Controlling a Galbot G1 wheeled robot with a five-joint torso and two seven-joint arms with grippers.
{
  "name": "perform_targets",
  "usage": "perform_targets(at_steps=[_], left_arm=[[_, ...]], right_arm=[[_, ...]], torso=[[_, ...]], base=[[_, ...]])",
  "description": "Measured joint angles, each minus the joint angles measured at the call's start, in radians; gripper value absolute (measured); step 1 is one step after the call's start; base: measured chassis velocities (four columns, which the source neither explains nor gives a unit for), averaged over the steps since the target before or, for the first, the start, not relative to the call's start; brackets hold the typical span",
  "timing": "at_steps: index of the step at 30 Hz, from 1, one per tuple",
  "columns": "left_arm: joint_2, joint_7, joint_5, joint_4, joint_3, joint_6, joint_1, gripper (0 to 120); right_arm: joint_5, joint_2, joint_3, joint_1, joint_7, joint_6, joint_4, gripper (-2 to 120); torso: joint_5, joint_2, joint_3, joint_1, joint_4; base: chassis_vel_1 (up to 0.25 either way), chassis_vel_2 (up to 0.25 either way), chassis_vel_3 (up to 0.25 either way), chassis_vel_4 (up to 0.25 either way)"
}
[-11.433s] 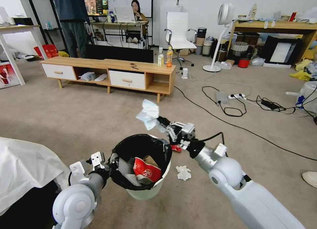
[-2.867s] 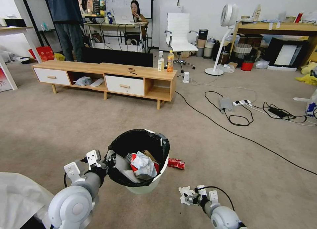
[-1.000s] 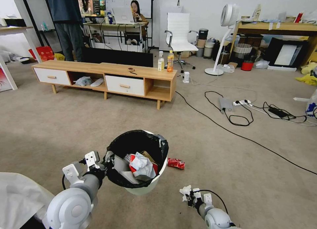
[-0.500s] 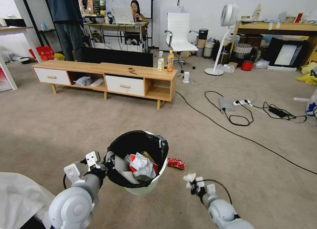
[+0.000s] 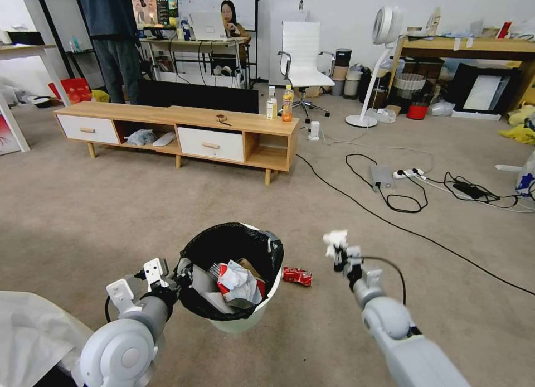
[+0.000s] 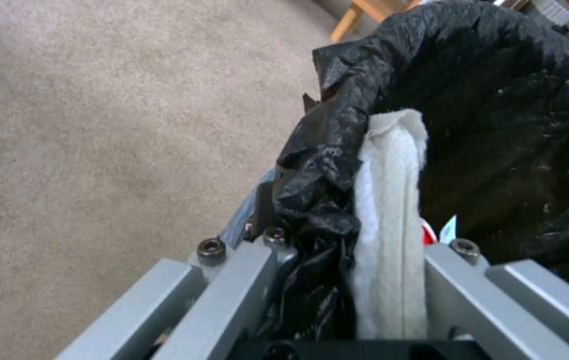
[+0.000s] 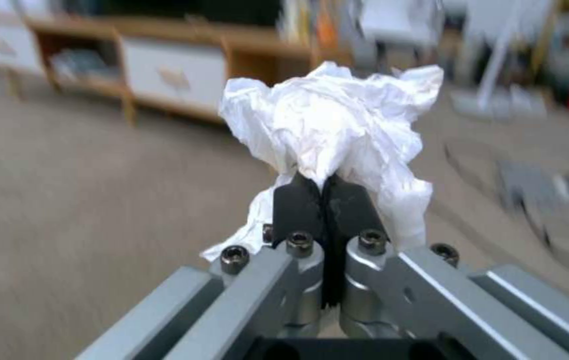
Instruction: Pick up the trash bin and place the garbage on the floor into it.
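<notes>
The right hand (image 5: 337, 253) pinches a tissue wad (image 5: 336, 240) right of the trash bin (image 5: 231, 275) (left hand (image 5: 174, 276) clamps its rim); the loosely held tissue could slip before reaching it.

One trash bin (image 5: 245, 314), one crushed red can (image 5: 296, 276), two upright drink bottles (image 5: 278, 103), two pincers (image 5: 337, 252).

Floor (image 5: 111, 208): beige-grey short-pile carpet across the room. Crushed red can (image 5: 296, 276) lies on it just beside the bin's right side. Black cables (image 5: 390, 200) trail over the carpet on the right, with a power strip (image 5: 408, 174) and a grey adapter box (image 5: 381, 177) among them. Low wooden TV cabinet (image 5: 184, 131) stands on the floor farther back; a white pedestal fan (image 5: 372, 69) stands well behind, to the right.
</notes>
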Motion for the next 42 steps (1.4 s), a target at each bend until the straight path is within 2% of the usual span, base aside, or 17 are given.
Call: perform_targets(at_steps=[3,5,10,15,25,34,42], left_arm=[[0.0,0.0,0.0,0.0,0.002,0.001,0.0,7],[0.001,-0.001,0.0,-0.002,0.006,0.002,0.0,7],[0.002,-0.002,0.0,-0.004,0.007,0.003,0.003,7],[-0.003,-0.002,0.009,-0.004,0.013,0.004,0.011,7],[-0.009,-0.001,0.022,-0.001,0.025,0.004,0.008,7],[-0.01,0.0,0.024,-0.001,0.026,0.005,0.01,7],[-0.012,0.004,0.032,0.006,0.039,0.005,0.009,7]], right_arm=[[0.004,-0.016,-0.003,0.002,-0.008,0.005,0.055,0],[0.023,-0.044,-0.025,0.009,-0.02,0.003,0.159,0],[0.042,-0.063,-0.052,0.015,-0.04,0.0,0.238,0],[0.092,-0.1,-0.096,0.017,-0.145,0.044,0.32,0],[0.151,-0.128,-0.178,0.039,-0.275,0.129,0.343,0],[0.189,-0.14,-0.237,0.061,-0.3,0.132,0.347,0],[0.23,-0.155,-0.36,0.1,-0.315,0.124,0.341,0]], torso=[[-0.0002,0.0,0.0,0.0,0.0],[-0.0002,0.0,0.0,0.0,0.0002],[-0.0001,0.0,0.0,0.0,0.0001],[-0.0001,0.0,0.0,0.0,0.0001],[-0.0001,0.0,0.0,0.0,0.0001],[-0.0001,0.0,0.0,0.0,0.0001],[0.0,0.0,0.0,0.0,0.0002]], base=[[0.0,0.0,0.0,0.0],[0.0,0.0,0.0,0.0],[0.0,0.0,0.0,0.0],[0.0,0.0,0.0,0.0],[0.0,0.0,0.0,0.0],[0.0,0.0,0.0,0.0],[0.0,0.0,0.0,0.0]])
